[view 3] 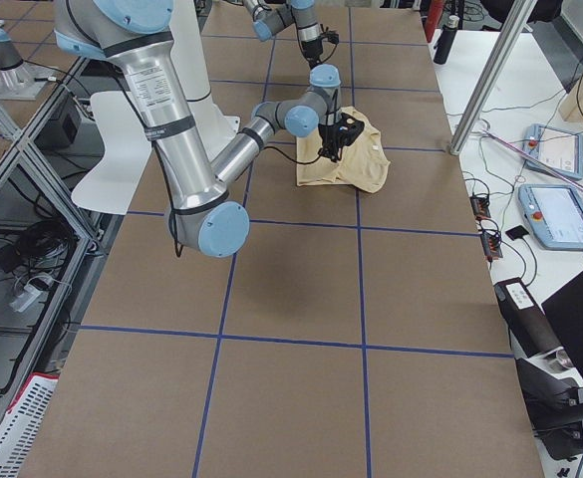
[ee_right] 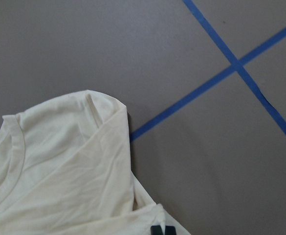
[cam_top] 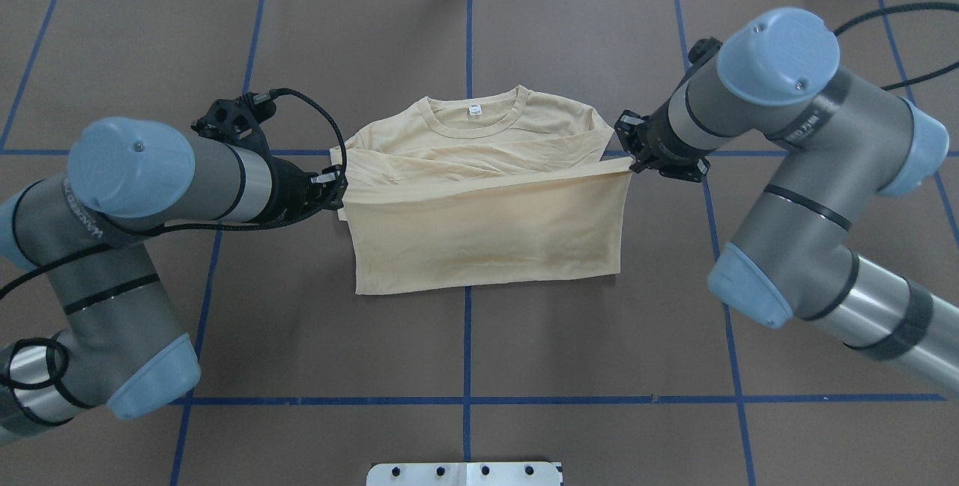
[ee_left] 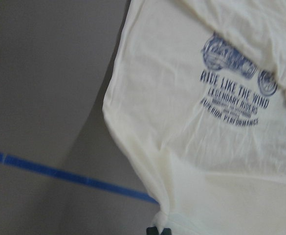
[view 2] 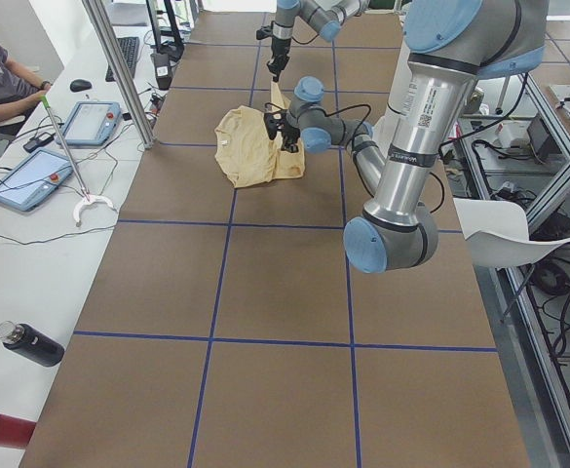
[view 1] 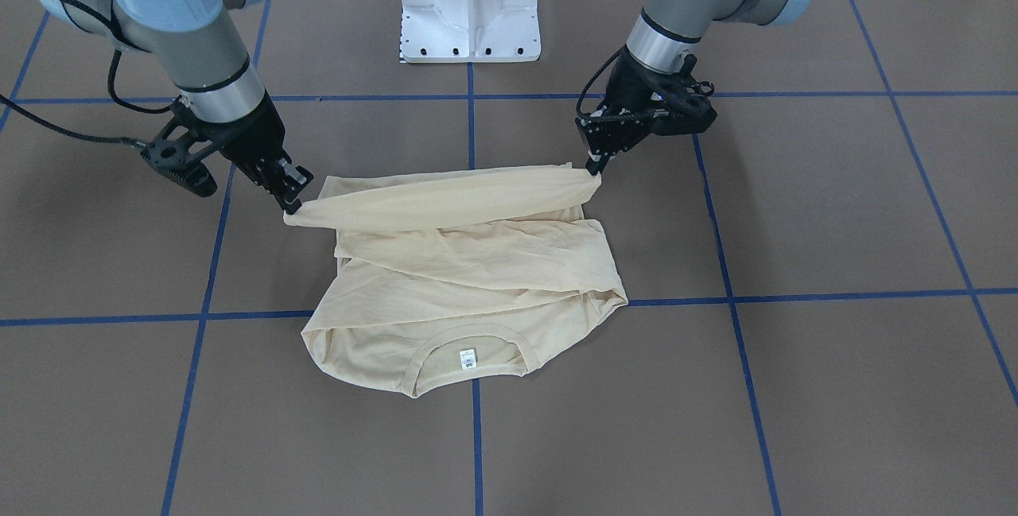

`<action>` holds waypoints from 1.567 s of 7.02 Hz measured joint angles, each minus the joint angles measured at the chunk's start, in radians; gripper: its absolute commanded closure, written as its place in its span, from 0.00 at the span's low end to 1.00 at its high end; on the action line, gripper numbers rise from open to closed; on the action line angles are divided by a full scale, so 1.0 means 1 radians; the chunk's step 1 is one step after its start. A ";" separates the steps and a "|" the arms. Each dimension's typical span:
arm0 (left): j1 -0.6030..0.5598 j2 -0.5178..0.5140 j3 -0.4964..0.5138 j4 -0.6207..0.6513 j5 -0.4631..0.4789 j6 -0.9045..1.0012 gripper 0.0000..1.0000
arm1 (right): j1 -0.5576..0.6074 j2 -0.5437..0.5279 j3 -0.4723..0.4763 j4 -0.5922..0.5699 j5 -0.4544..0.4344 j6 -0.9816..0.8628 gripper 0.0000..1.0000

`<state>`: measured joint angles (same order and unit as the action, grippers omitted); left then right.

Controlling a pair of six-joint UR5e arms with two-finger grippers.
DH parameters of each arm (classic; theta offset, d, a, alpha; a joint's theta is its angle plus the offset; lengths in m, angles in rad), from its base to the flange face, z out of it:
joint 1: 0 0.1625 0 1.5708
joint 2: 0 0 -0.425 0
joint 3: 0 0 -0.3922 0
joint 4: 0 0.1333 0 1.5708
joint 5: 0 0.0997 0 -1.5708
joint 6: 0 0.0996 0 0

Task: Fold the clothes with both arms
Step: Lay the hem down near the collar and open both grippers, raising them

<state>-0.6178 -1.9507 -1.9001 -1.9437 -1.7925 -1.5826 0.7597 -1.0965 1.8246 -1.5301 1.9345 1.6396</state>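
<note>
Your table (view 1: 835, 206) is a brown sheet crossed by blue tape lines. One pale cream shirt (view 1: 469, 269) lies at its middle, collar toward the operators' side, with its small white neck label (view 1: 468, 358) facing up. The left gripper (view 1: 593, 167) is clenched on one corner of the shirt's robot-side edge, and the right gripper (view 1: 293, 206) is clenched on the other corner. Between them that edge is held off the table and stretched straight, with a flap of cloth hanging from it.

Only your left wrist view shows the navy print (ee_left: 235, 93), reading "Ride like the wind"; the fixed cameras see plain cloth.

You have one shirt, one white base (view 1: 471, 3) and two arms, the left arm (cam_top: 150, 171) and the right arm (cam_top: 779, 59), each with one gripper.
</note>
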 measured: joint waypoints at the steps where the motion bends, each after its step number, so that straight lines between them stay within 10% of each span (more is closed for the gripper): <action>1: -0.032 -0.012 0.049 -0.032 -0.003 0.020 1.00 | 0.023 0.067 -0.093 0.002 -0.002 -0.030 1.00; 6: -0.088 -0.136 0.412 -0.312 0.002 0.038 1.00 | 0.047 0.285 -0.534 0.142 -0.030 -0.141 1.00; 9: -0.109 -0.187 0.515 -0.371 0.017 0.041 1.00 | 0.044 0.300 -0.604 0.189 -0.042 -0.146 1.00; 11: -0.110 -0.206 0.561 -0.396 0.025 0.041 0.86 | 0.043 0.321 -0.635 0.191 -0.047 -0.146 0.59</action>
<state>-0.7277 -2.1569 -1.3392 -2.3400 -1.7676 -1.5417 0.8024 -0.7750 1.1900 -1.3394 1.8872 1.4937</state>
